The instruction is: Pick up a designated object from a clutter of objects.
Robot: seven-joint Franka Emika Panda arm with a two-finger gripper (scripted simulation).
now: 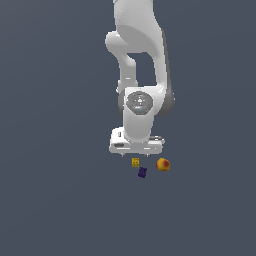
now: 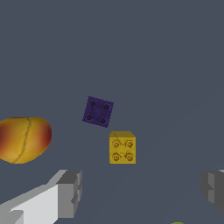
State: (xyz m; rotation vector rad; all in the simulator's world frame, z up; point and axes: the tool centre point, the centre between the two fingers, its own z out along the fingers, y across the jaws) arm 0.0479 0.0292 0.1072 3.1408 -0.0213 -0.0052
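The designated object, a small yellow-orange studded block [image 1: 135, 162] [image 2: 122, 148], lies on the grey floor. My gripper [image 1: 136, 153] [image 2: 142, 190] hangs just above it, open and empty, its grey fingers [image 2: 70, 192] spread wide with the block slightly off from the gap between them. The rest of the clutter lies close by. The dark purple lump [image 1: 142, 172] [image 2: 98, 111] sits just beyond the block. The orange-red ball [image 1: 163, 164] [image 2: 22, 139] is a little to the exterior view's right. Only a sliver of the yellow-green ball [image 2: 177, 222] shows, at the edge of the wrist view.
The white arm [image 1: 142, 75] rises straight up behind the gripper. A plain dark grey floor [image 1: 60, 200] lies all around the small objects.
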